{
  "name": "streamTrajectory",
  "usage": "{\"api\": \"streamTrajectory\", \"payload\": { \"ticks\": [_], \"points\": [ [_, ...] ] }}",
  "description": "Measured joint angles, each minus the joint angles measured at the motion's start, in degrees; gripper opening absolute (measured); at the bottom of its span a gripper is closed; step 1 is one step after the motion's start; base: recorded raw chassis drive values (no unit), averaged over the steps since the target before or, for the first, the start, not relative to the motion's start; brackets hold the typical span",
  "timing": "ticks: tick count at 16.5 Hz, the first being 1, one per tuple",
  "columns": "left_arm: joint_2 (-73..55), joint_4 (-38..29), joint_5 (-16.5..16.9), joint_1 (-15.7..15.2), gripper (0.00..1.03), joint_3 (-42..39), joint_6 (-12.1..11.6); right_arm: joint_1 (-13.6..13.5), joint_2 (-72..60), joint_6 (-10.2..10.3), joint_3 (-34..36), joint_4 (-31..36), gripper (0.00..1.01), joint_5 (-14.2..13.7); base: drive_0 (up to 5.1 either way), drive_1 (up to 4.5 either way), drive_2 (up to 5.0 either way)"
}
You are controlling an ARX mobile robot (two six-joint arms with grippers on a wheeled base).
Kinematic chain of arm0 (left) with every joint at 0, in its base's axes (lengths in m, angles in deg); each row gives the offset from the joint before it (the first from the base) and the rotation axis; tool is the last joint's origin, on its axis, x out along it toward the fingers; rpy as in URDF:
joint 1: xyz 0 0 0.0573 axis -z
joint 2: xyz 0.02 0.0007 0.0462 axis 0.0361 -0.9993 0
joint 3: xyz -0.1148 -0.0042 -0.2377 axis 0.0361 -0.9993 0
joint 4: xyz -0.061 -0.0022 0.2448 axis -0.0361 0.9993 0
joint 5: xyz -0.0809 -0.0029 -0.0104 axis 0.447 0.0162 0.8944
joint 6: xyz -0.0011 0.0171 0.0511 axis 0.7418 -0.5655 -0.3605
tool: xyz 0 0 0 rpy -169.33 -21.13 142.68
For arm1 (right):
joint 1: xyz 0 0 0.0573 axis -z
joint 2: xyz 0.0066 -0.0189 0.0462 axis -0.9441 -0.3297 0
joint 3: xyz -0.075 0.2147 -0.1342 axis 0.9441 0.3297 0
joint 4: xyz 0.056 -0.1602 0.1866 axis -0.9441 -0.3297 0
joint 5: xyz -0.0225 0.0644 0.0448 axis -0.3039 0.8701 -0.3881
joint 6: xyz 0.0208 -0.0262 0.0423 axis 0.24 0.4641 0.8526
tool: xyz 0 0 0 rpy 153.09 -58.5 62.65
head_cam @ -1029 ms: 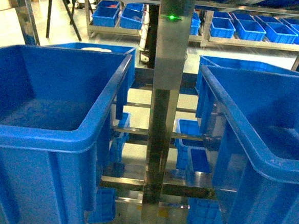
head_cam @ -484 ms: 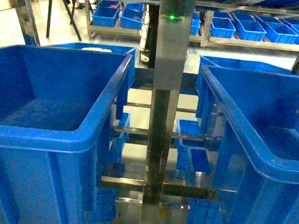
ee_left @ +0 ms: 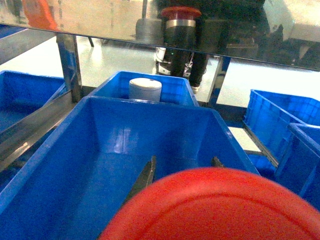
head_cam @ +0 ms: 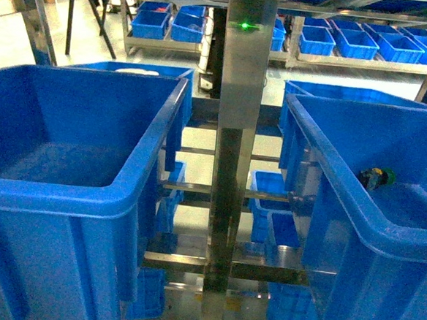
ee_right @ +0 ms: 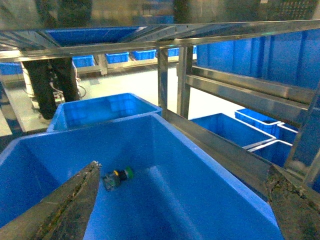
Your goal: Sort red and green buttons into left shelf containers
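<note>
Head view shows two large deep blue plastic bins with thick rolled rims, one on the left point(head_cam: 87, 188) and one on the right point(head_cam: 357, 207), with a brushed metal upright post point(head_cam: 239, 132) between them that carries a small green light. Against the right bin's inner wall sits a tiny green-capped button with a dark stubby body point(head_cam: 377, 177); it rests on the floor. Neither arm appears in this view. Smaller blue bins point(head_cam: 357, 42) line a far shelf.

Left wrist view looks down into the left bin point(ee_left: 100, 150). A round red button cap point(ee_left: 215, 207) fills the bottom of the frame, sitting between the dark fingertips of the left gripper point(ee_left: 182, 172), which is closed around it above the bin. A white cylinder point(ee_left: 145, 89) stands in the bin behind.

Right wrist view shows the right gripper point(ee_right: 180, 200) with its fingers spread wide and nothing between them, above the right bin point(ee_right: 210, 165). The green-capped button point(ee_right: 118, 176) lies on its side inside that bin, just beside the left fingertip point(ee_right: 82, 192).
</note>
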Motion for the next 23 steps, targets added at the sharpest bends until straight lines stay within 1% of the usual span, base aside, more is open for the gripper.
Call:
{"api": "streamTrajectory", "payload": {
  "ticks": [1,2,3,4,5,8,9,11,12,13,14,15,17,19,20,22,23],
  "points": [
    [0.00,0.00,0.00,0.00,0.26,0.00,0.00,0.04,2.62,-1.92,1.42,-0.74,0.98,-1.18,0.0,0.00,0.0],
    [0.00,0.00,0.00,0.00,0.26,0.00,0.00,0.11,3.37,-3.65,1.46,-1.90,0.98,-1.22,0.0,0.00,0.0],
    [0.00,0.00,0.02,0.00,0.26,0.00,0.00,0.39,3.45,-5.53,1.05,-2.80,0.98,-2.01,0.0,0.00,0.0],
    [0.00,0.00,0.02,0.00,0.26,0.00,0.00,0.37,3.15,-6.78,0.33,-4.33,0.98,-1.49,0.0,0.00,0.0],
    [0.00,0.00,0.00,0.00,0.26,0.00,0.00,0.37,3.06,-7.50,0.28,-4.35,0.98,-1.11,0.0,0.00,0.0],
    [0.00,0.00,0.02,-0.13,0.26,0.00,0.02,0.37,3.06,-7.91,0.28,-4.35,0.98,-0.94,0.0,0.00,0.0],
    [-0.26,0.09,0.02,-0.74,0.26,0.00,0.02,0.37,3.06,-7.91,0.28,-4.37,0.98,-0.94,0.0,0.00,0.0],
    [-4.46,0.11,-0.83,-1.14,0.26,0.31,0.31,0.37,3.06,-7.91,0.28,-4.37,0.98,-0.94,0.0,0.00,0.0],
    [-8.22,-0.20,-1.36,-0.92,0.26,1.27,1.22,0.37,3.06,-7.91,0.28,-4.37,0.98,-0.92,0.0,0.00,0.0],
    [-13.40,-1.62,-2.10,-0.13,0.26,3.89,1.57,0.37,3.06,-7.91,0.28,-4.35,0.98,-0.94,0.0,0.00,0.0],
    [-16.11,-0.22,-2.97,0.26,0.26,6.67,1.64,0.37,3.06,-7.91,0.28,-4.37,0.98,-0.94,0.0,0.00,0.0],
    [-18.47,-0.98,-3.69,0.70,0.26,8.76,1.53,0.37,3.06,-7.91,0.28,-4.37,0.98,-0.92,0.0,0.00,0.0],
    [-21.84,-3.08,-4.76,0.39,0.26,10.08,0.42,0.37,3.06,-7.93,0.28,-4.35,0.98,-0.94,0.0,0.00,0.0],
    [-26.16,-5.09,-5.60,-0.72,0.26,11.08,-1.27,0.37,3.06,-7.91,0.28,-4.37,0.98,-0.94,0.0,0.00,0.0],
    [-27.96,-5.25,-5.18,-1.07,0.26,11.98,-1.84,0.37,3.06,-7.93,0.28,-4.37,0.98,-0.94,0.0,0.00,0.0],
    [-28.55,-5.51,-3.69,-1.40,0.26,12.35,-2.08,0.37,3.06,-7.91,0.28,-4.37,0.98,-0.92,0.0,0.00,0.0],
    [-28.55,-5.51,-3.48,-1.40,0.26,12.35,-2.16,0.37,3.06,-7.93,0.28,-4.37,0.98,-0.94,0.0,0.00,0.0]
  ]
}}
